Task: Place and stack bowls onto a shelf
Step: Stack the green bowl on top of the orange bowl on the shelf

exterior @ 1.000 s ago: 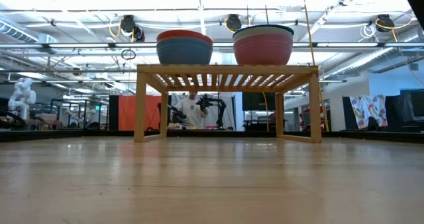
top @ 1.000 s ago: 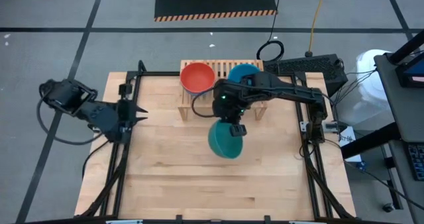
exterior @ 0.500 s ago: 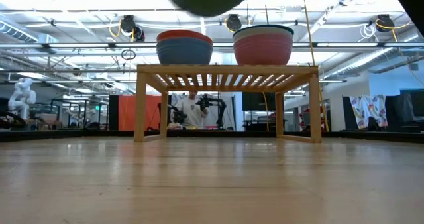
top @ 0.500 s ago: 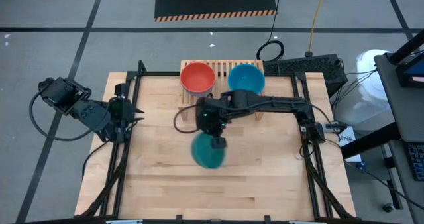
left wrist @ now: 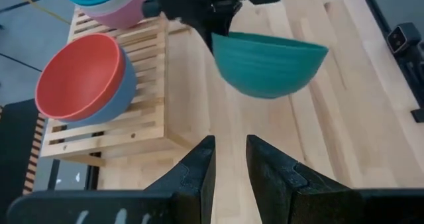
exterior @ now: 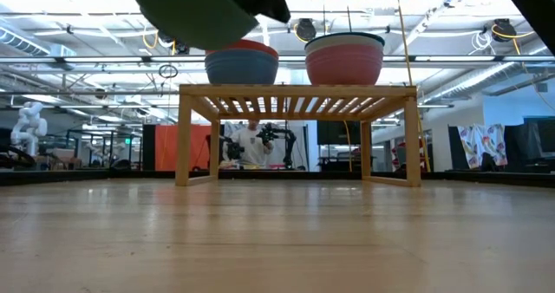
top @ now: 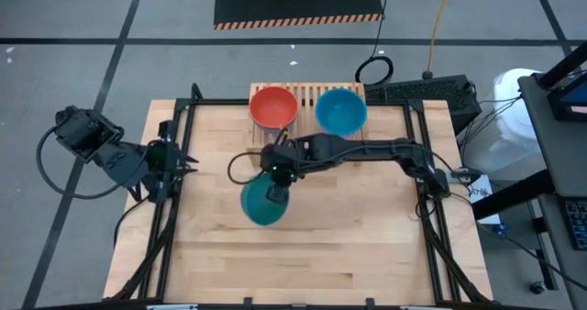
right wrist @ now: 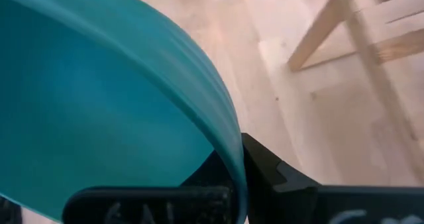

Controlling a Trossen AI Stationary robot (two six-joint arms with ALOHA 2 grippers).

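Right hand [top: 275,183] clamped on rim of teal bowl [top: 261,203], held in the air over mid-worktop, in front of the shelf [top: 307,97].

Left hand [top: 180,159] at the left edge, fingers slightly apart, idle.

Risk: one-sided rim grip lets the bowl tilt or slip; it could clip the red-on-blue stack [top: 273,107].

Worktop [top: 348,246]: pale wood. Room beyond: workshop, person seated far back.

A teal bowl [top: 263,204] hangs tilted above the tabletop, its rim pinched by dark fingers [right wrist: 265,177]. On the slatted shelf [top: 312,95] sit two stacks: red bowl [top: 273,107] nested in a blue one, and another blue bowl [top: 341,111] atop a pink bowl [exterior: 344,64].
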